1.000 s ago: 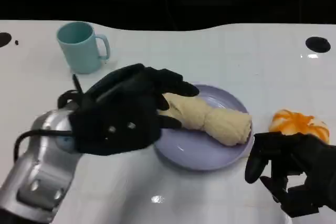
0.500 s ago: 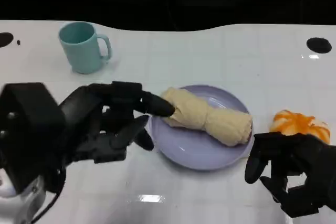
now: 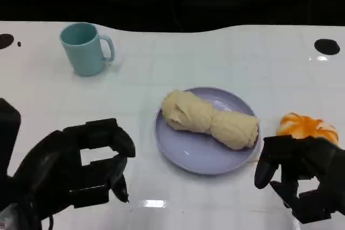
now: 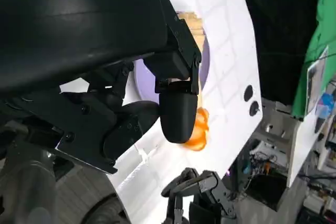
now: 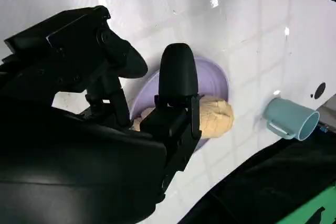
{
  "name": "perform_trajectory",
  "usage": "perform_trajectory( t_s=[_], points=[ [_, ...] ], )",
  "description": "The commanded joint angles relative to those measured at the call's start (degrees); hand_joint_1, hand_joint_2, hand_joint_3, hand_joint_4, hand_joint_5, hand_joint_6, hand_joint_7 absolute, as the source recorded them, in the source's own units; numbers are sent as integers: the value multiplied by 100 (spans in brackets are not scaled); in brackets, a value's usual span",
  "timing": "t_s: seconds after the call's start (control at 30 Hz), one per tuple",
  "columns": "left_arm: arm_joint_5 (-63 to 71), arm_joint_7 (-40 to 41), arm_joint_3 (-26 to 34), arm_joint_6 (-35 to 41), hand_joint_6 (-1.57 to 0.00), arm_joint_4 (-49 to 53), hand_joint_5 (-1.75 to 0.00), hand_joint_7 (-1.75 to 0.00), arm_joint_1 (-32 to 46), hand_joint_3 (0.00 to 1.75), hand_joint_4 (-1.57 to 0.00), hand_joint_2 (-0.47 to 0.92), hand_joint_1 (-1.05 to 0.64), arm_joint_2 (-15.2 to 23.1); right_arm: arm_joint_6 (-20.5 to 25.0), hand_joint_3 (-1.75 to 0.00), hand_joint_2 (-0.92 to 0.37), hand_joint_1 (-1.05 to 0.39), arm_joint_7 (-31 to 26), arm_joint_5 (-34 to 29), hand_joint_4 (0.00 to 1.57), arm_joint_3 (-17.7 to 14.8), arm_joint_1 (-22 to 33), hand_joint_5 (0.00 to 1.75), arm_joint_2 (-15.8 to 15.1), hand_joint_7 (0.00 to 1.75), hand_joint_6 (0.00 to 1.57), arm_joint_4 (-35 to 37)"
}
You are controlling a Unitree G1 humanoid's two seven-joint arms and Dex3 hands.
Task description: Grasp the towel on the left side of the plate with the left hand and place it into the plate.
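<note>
On the round lavender plate (image 3: 199, 154), near the middle of the white table (image 3: 215, 57), lies the rolled cream-coloured cloth towel (image 3: 209, 118), set slantwise from the plate's far-left part to its right rim. It rests on the plate, its ends reaching a little over the rim, and no hand touches it.

The black left hand (image 3: 81, 171) hangs at the lower left of the head view, apart from the plate's left edge. Its fingers are curled partly inward and nearly closed, tips together, and they hold nothing; white table shows through the gap between them. In the left wrist view that hand's fingers (image 4: 178, 114) reach toward the plate (image 4: 203, 64), again with nothing between them.

The black right hand (image 3: 302, 179) sits at the lower right, just beside the plate's right rim, fingers bent and apart, grasping nothing. Just behind it lies an orange-and-white striped rounded object (image 3: 306, 126), close to the hand; whether they touch I cannot tell.

At the table's far left stands a light teal mug (image 3: 83, 48), upright, handle to the right, well apart from the plate
</note>
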Motion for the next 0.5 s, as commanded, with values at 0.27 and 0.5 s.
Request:
perform_trajectory(
  t_s=[0.27,0.5],
  points=[
    [212,248,-428,-66,-69,731,-175,-168,-144,120,-84,60,-9,382,-342,-112,-55,3,-21,78,71,-263,84,174,-65,144,70,207],
    [200,215,-470,-154,-69,908,-175,-167,-153,124,-83,57,-9,545,-351,-114,-54,4,-67,17,72,-271,60,173,-64,144,70,233]
  ],
)
